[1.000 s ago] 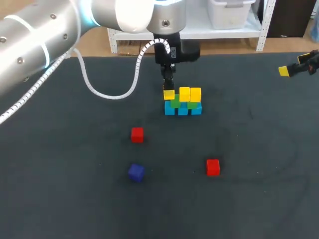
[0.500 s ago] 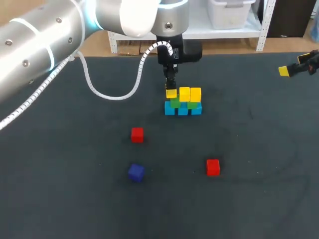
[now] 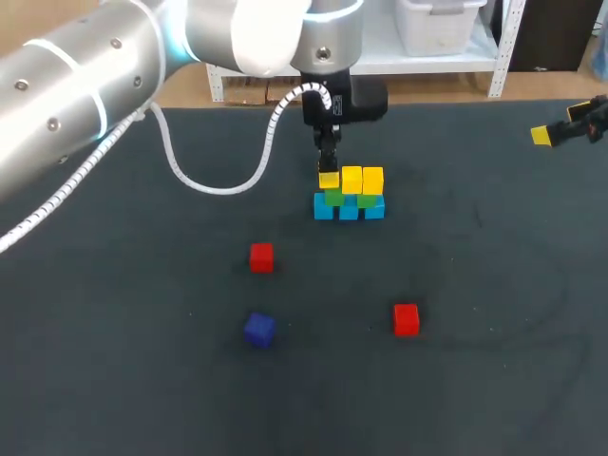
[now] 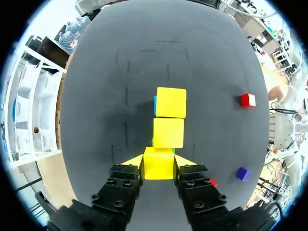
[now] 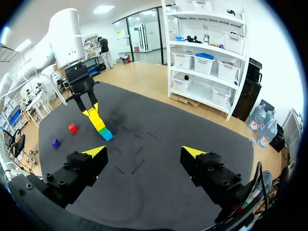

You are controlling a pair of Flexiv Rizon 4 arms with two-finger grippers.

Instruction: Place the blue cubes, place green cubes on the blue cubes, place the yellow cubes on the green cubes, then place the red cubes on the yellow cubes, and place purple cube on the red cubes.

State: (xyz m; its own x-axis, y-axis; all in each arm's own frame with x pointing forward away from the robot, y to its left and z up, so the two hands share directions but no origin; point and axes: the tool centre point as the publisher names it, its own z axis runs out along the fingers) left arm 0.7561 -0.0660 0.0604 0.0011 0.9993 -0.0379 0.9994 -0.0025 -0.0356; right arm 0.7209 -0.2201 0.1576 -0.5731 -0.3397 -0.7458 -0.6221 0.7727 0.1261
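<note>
On the dark tabletop (image 3: 142,380), a yellow cube (image 3: 329,180) is gripped by the left jaws and has been shifted nearer over the end green cube (image 3: 333,198) of the stack (image 3: 362,195); the right jaws are held released.

I see three light-blue cubes (image 3: 348,209) slightly apart in a row, with green cubes (image 3: 334,197) stacked on them. Two yellow cubes (image 3: 362,180) sit side by side on the green. A third yellow cube (image 4: 158,163) is clamped in my left gripper (image 4: 159,166) over the row's end. One red cube (image 3: 261,256), a second red cube (image 3: 406,319) and the purple cube (image 3: 258,329) lie loose, well apart.
</note>
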